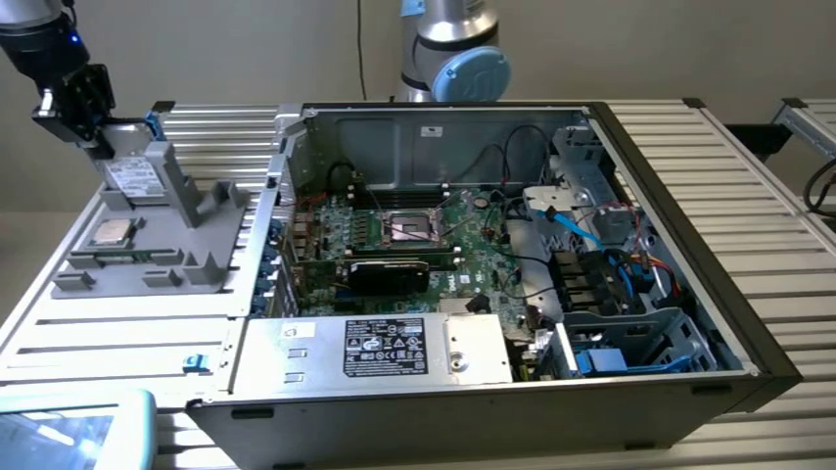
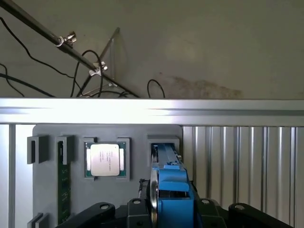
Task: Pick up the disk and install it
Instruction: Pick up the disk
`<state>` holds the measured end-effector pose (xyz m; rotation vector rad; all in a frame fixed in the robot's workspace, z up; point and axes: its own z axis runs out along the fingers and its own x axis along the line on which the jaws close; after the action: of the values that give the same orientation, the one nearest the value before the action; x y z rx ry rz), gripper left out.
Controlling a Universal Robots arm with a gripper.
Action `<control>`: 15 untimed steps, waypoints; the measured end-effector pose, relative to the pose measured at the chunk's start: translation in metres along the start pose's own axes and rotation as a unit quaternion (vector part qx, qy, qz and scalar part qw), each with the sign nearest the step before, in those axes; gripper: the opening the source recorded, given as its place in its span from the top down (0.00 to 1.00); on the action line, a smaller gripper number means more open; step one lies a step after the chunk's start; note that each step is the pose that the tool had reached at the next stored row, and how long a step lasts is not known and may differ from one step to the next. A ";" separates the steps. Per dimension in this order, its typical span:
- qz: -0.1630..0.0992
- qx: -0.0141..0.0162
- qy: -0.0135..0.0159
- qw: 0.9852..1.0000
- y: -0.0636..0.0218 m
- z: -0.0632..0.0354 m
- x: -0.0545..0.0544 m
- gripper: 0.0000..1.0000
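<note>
Pincer (image 1: 98, 142) straddles the top edge of the disk (image 1: 131, 176), which stands upright in the grey holder (image 1: 196, 211) slot beneath, edge presented for grasping. Clamped or not: clamped.

Silver-grey disk (image 1: 131, 178) with white label and bright blue carrier, upright on edge in grey holder (image 1: 183, 211), exterior view's left
</note>
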<state>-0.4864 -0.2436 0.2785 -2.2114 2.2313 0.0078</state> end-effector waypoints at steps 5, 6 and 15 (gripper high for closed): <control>0.000 0.000 0.000 1.000 0.0001 -0.0036 0.000 0.63; 0.000 0.000 0.000 1.000 0.0001 -0.0050 0.000 0.63; 0.000 0.000 0.002 1.000 0.0001 -0.0129 0.000 0.63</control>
<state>-0.4865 -0.2439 0.2913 -2.2132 2.2330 0.0034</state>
